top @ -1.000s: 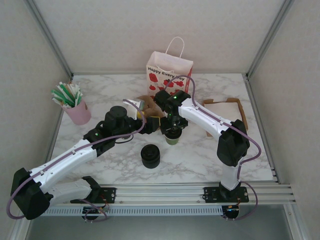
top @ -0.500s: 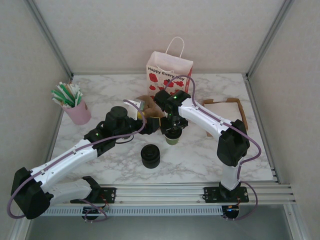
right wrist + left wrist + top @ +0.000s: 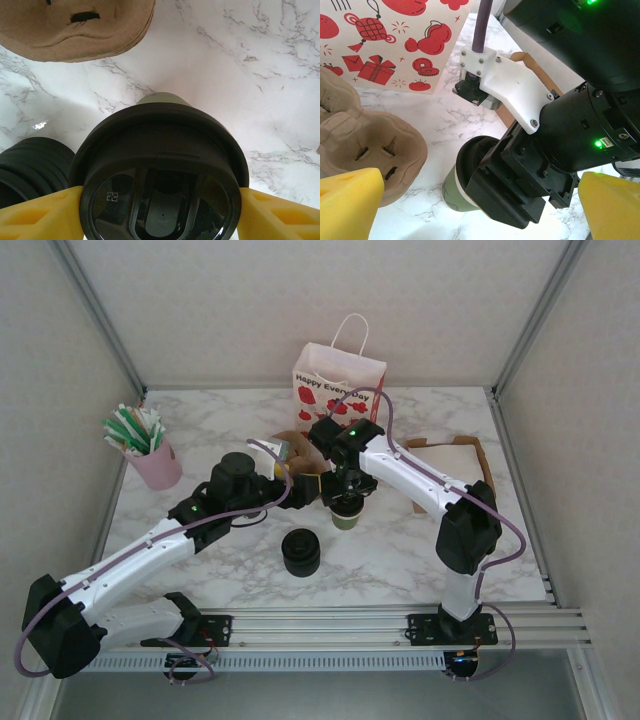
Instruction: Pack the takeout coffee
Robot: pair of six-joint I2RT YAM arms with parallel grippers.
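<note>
The right gripper (image 3: 160, 212) clasps the cup (image 3: 345, 519) at its lid. The cup stands on the table (image 3: 400, 550) beside the carrier (image 3: 370, 145). The left gripper (image 3: 308, 488) hangs released nearby. The grasp looks made; next probably comes a level lift into a carrier pocket.

White marble table (image 3: 400, 540) boxed by pale walls (image 3: 250, 310).

Top view: takeout coffee (image 3: 345, 521) mostly covered by right gripper (image 3: 347, 500). Right wrist: lid (image 3: 160, 165) cut off at bottom edge; lid stack (image 3: 30, 165) cropped at left; cup carrier (image 3: 75, 25) cropped at top.
</note>
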